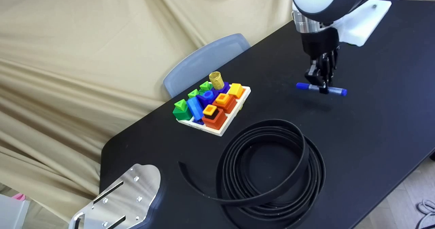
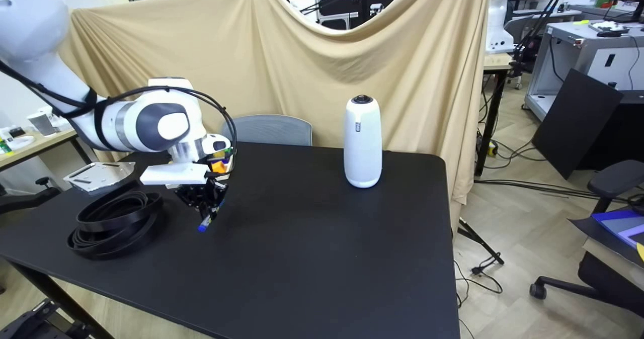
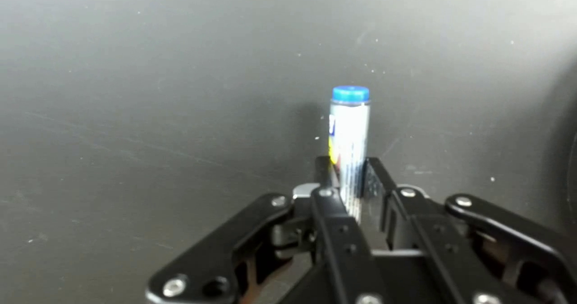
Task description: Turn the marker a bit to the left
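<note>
The marker is a slim stick with blue ends and a pale, labelled barrel. It shows in both exterior views [image 1: 335,91] [image 2: 205,224] and in the wrist view [image 3: 350,128]. My gripper [image 1: 323,87] is shut on the middle of its barrel, with a blue end sticking out on either side in an exterior view. In the wrist view, the fingertips [image 3: 346,166] press on both sides of the barrel, and one blue end points up the picture; the far end is hidden. The marker lies roughly level, seemingly a little above the black table [image 1: 272,76], with a faint shadow below.
A black cable coil [image 1: 272,201] lies near the gripper. A board of coloured toy blocks [image 1: 232,118] stands towards the chair [image 1: 207,59]. A metal plate [image 1: 136,191] is at one table end. A tall white device [image 2: 363,143] stands near the curtain side.
</note>
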`<state>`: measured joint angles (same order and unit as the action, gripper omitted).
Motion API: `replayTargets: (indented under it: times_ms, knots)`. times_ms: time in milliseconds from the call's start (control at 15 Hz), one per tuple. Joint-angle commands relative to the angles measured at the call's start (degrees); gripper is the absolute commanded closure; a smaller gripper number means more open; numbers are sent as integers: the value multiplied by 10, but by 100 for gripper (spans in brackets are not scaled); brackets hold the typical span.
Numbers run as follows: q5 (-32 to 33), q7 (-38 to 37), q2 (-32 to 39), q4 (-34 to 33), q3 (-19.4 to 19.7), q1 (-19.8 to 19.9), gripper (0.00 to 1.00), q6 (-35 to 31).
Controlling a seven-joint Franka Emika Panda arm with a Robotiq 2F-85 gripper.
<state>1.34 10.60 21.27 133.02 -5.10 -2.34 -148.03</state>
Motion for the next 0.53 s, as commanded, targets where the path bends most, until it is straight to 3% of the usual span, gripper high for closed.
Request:
replayTargets:
  times_ms: [0,267,467]
  knots:
    - [52,74,-2,0,3,8,95,20]
    - [148,87,-4,16,30,-1,95,-41]
    - [184,74,2,31,45,1,95,-109]
